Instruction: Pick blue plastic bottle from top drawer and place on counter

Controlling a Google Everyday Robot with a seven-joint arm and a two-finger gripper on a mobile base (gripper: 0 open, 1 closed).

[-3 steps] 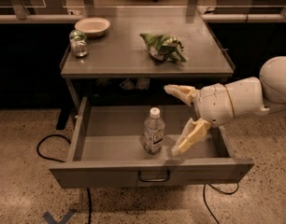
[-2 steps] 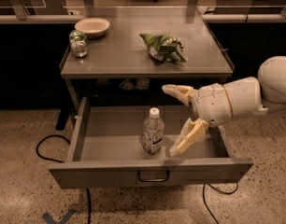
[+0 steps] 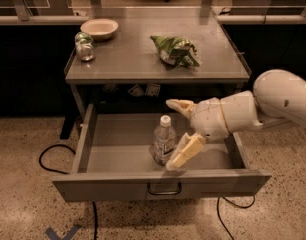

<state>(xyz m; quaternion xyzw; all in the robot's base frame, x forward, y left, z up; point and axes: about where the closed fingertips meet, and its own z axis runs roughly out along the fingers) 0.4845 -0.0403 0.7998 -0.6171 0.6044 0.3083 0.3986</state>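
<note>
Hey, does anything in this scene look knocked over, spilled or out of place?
Nothing spilled. The small jar at the back left of the counter seems to lie on its side beside the bowl. The blue plastic bottle stands upright in the open top drawer, with the open gripper close beside it.

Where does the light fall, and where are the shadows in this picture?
Camera view: the counter is lit from above, with a pale sheen; the gap beneath it is dark. The drawer is dimmer, the bottle shows faint highlights, and the open gripper, right of the bottle, stands out pale.
</note>
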